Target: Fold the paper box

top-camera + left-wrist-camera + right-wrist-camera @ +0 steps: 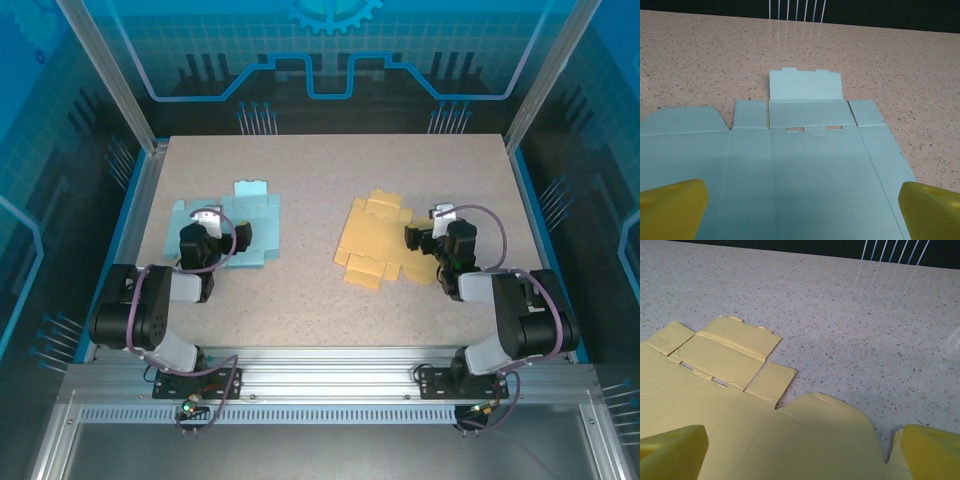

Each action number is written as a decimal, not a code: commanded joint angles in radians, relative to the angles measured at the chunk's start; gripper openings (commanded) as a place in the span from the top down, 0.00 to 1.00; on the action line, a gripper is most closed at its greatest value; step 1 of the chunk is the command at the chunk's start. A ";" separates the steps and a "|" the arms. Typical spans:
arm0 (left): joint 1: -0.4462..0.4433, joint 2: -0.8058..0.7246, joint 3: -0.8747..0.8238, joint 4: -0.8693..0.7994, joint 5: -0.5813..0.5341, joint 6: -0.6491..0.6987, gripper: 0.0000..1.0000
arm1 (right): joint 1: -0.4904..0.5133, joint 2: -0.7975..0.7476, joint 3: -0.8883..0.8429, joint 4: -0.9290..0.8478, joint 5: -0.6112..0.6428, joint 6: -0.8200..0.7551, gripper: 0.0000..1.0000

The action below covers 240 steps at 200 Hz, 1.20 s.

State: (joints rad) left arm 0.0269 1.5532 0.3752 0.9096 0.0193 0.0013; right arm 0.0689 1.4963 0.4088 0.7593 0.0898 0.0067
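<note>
The fixed camera sits above and behind my two bases. It looks down and forward over the whole speckled beige bench (300,295), with the near edge at the bottom of its view and the far edge at the top.

My left wrist camera rides low and close, facing the far edge across the flat pale-blue cardboard box blank (805,170). My yellow fingertips (670,205) frame its bottom corners.

My right wrist camera is just as near, looking the same way over the flat yellow cardboard box blank (740,440).

The overhead view shares both blanks, blue toward the left edge and yellow toward the right.
</note>
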 commanded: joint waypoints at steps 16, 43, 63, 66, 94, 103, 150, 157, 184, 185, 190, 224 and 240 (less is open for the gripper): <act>-0.005 -0.005 0.012 -0.003 -0.011 -0.002 0.01 | -0.009 0.005 0.016 0.003 0.008 0.001 0.00; -0.006 -0.005 0.013 -0.002 -0.012 -0.002 0.01 | -0.009 0.005 0.015 0.003 0.008 0.002 0.00; -0.005 -0.005 0.013 -0.002 -0.011 -0.003 0.01 | -0.008 0.005 0.015 0.003 0.008 0.001 0.00; -0.005 -0.005 0.012 -0.003 -0.012 -0.003 0.01 | -0.009 0.006 0.016 0.003 0.008 0.001 0.00; -0.005 -0.005 0.013 -0.002 -0.012 -0.003 0.01 | -0.009 0.005 0.016 0.003 0.008 0.001 0.00; -0.005 -0.005 0.012 -0.003 -0.012 -0.003 0.01 | -0.007 0.005 0.016 0.003 0.008 0.001 0.00; -0.005 -0.005 0.012 -0.002 -0.011 -0.003 0.01 | -0.009 0.005 0.016 0.003 0.008 0.001 0.00; -0.005 -0.005 0.012 -0.002 -0.012 -0.003 0.01 | -0.008 0.005 0.017 0.003 0.008 0.000 0.00; -0.005 -0.005 0.012 -0.003 -0.012 -0.003 0.01 | -0.009 0.005 0.016 0.003 0.008 0.000 0.00; -0.005 -0.005 0.011 -0.004 -0.012 -0.003 0.01 | -0.009 0.005 0.015 0.003 0.008 0.000 0.00; -0.005 -0.005 0.012 -0.003 -0.011 -0.003 0.01 | -0.008 0.006 0.016 0.003 0.009 0.001 0.00; -0.005 -0.020 0.000 0.010 -0.014 -0.005 0.01 | -0.009 0.006 0.016 0.003 0.008 0.001 0.00; -0.005 -0.054 -0.018 0.016 -0.032 -0.011 0.01 | -0.009 0.005 0.017 0.003 0.008 0.001 0.00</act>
State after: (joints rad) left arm 0.0269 1.5509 0.3744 0.9100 0.0174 0.0002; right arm 0.0689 1.4963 0.4088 0.7593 0.0898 0.0067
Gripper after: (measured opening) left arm 0.989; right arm 0.998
